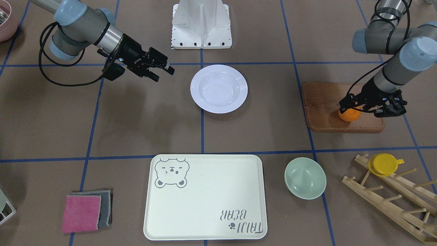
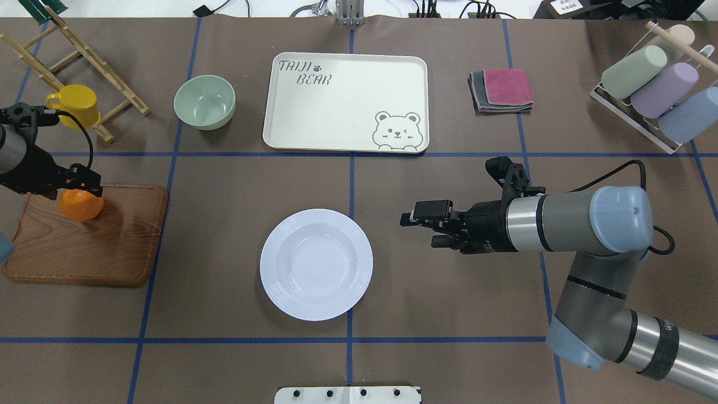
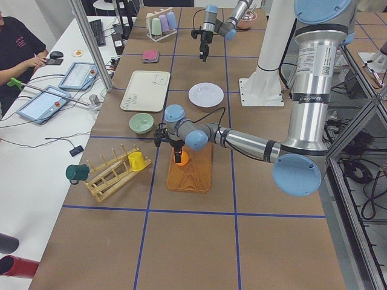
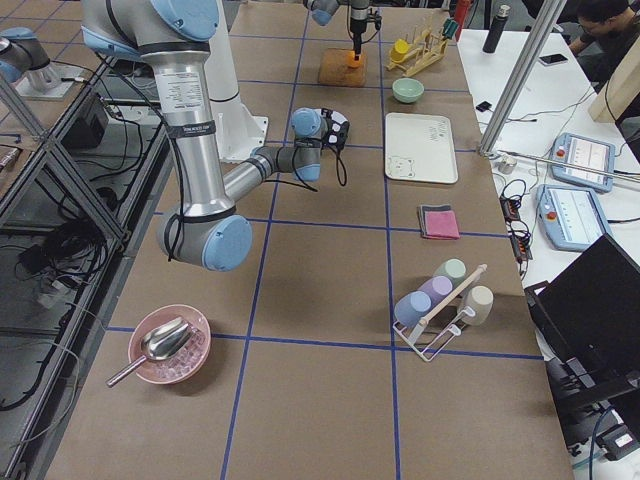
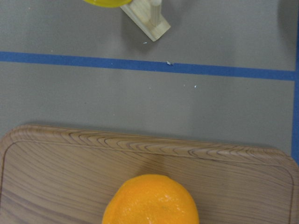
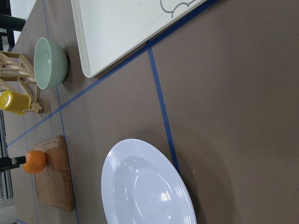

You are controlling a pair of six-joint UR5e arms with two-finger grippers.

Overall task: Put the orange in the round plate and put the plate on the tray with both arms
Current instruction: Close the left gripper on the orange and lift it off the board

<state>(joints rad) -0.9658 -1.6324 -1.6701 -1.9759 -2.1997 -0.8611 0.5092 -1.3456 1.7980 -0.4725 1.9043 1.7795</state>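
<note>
the orange [image 5: 150, 199] has dimpled, faintly shiny skin, and the board [image 5: 56, 168] under it is wood with clear grain and a smooth satin finish. the plate [image 2: 316, 264] is glossy, with bright glints in its well, while the tray [image 1: 205, 196] looks smooth and matt. the table cover [image 2: 224, 235] looks like dull brown paper, and the folded cloths [image 2: 502, 90] are soft fabric.

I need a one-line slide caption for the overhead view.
Left gripper at the orange on the board; right gripper open beside the empty plate; tray beyond.
</note>
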